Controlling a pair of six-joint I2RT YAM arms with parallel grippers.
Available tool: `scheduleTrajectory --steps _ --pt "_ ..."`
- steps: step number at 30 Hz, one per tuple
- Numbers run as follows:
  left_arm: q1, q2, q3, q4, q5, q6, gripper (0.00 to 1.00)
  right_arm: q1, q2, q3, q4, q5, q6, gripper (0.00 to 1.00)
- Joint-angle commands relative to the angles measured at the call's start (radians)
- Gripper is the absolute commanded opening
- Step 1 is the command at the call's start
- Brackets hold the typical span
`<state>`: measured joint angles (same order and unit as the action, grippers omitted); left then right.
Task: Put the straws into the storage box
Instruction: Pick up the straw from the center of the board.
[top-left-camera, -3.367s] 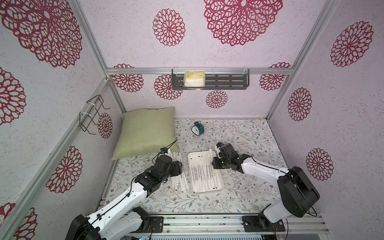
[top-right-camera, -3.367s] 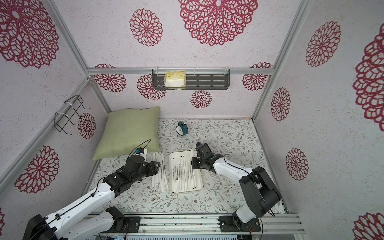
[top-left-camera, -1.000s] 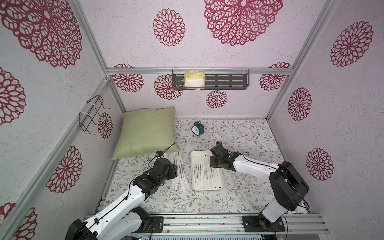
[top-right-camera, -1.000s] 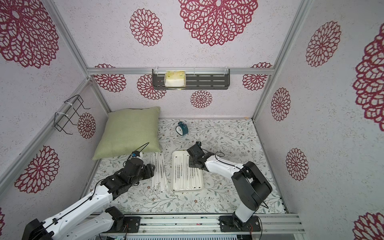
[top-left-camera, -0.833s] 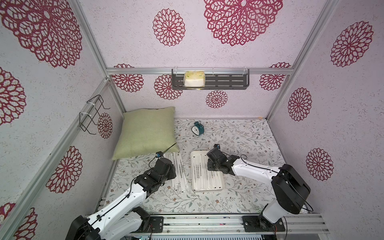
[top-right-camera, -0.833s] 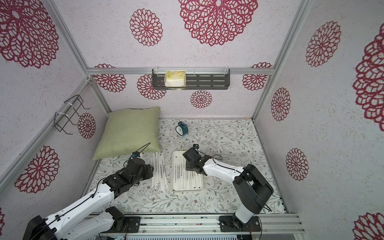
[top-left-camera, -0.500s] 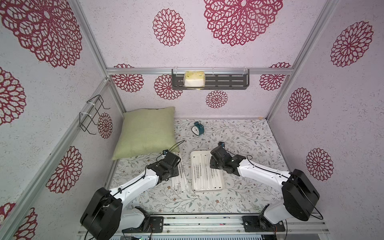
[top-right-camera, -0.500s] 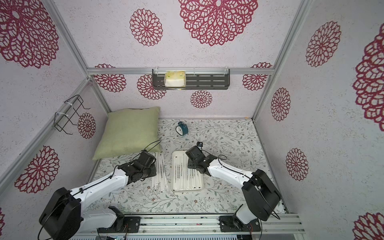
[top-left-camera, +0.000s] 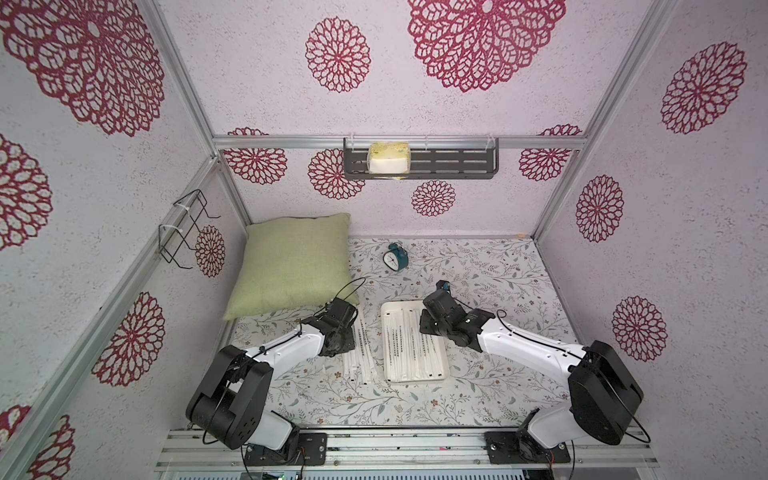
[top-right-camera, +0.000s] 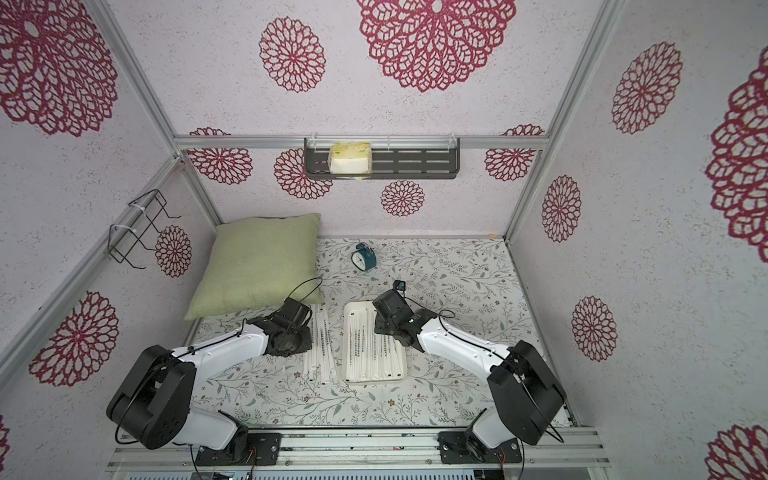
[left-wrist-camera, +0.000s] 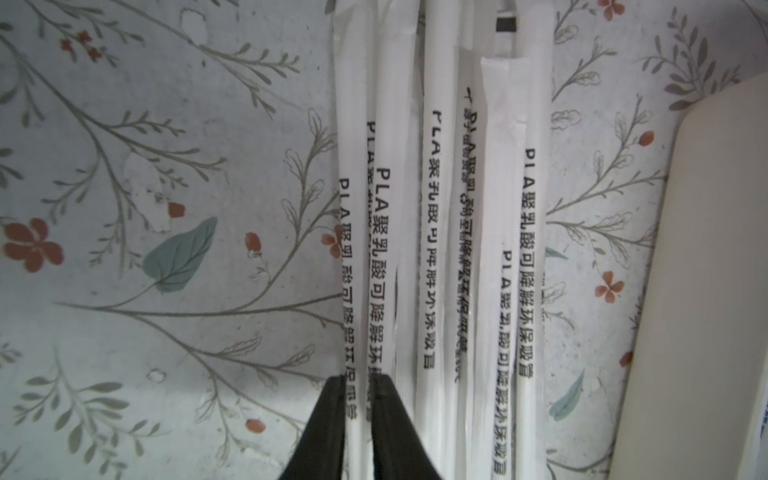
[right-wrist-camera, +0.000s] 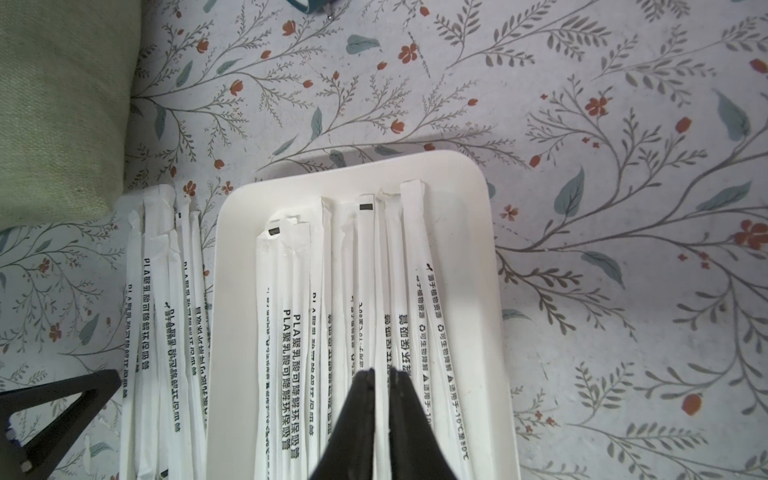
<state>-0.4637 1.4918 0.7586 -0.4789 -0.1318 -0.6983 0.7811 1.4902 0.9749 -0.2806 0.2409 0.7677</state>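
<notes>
On the floral-patterned desk (top-left-camera: 478, 270): a loose row of long white paper-wrapped straws (top-left-camera: 360, 357) lies just beside the shallow white rectangular storage box (right-wrist-camera: 374, 166) and parallel to it, so each needs only a short sideways carry.
Storage box: holds many straws (right-wrist-camera: 299, 332) laid lengthwise, probably the only way such long sticks fit.
Left gripper (left-wrist-camera: 357, 380): jaws clamped on 1 straw (left-wrist-camera: 349, 124), the row's farthest from the box, likely because its outer side is free.
Right gripper (right-wrist-camera: 380, 372): jaws drawn nearly together over the box's straws; whether they pinch 1, I cannot tell.
</notes>
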Motion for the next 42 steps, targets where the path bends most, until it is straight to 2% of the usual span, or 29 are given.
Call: scheduleTrajectory --steps 1,7,14,20,30,36,39,42 --pt "0.014 0.010 0.020 0.029 0.005 0.027 0.17 -0.006 0.001 0.008 0.024 -0.010 -0.018 0.14" --pt "0.038 -0.014 -0.015 0.071 0.022 0.020 0.17 -0.006 0.016 0.013 0.033 -0.023 -0.019 0.14" --pt "0.042 0.060 -0.002 0.098 0.051 0.020 0.20 -0.006 0.012 0.009 0.036 -0.025 -0.015 0.14" --pt "0.040 0.085 0.002 0.119 0.070 0.021 0.18 -0.006 0.008 0.002 0.036 -0.027 -0.015 0.14" --pt "0.010 -0.105 -0.033 0.011 0.046 0.011 0.14 -0.006 0.023 0.010 0.050 -0.042 -0.019 0.14" --pt "0.008 -0.165 -0.031 -0.003 0.123 0.003 0.09 -0.006 0.022 0.021 0.053 -0.047 -0.019 0.14" --pt "-0.039 -0.214 -0.053 0.018 0.235 -0.023 0.10 -0.006 0.012 0.019 0.046 -0.060 -0.018 0.14" --pt "-0.149 -0.264 -0.091 0.089 0.269 -0.092 0.11 -0.001 -0.004 0.019 0.051 -0.097 0.002 0.14"
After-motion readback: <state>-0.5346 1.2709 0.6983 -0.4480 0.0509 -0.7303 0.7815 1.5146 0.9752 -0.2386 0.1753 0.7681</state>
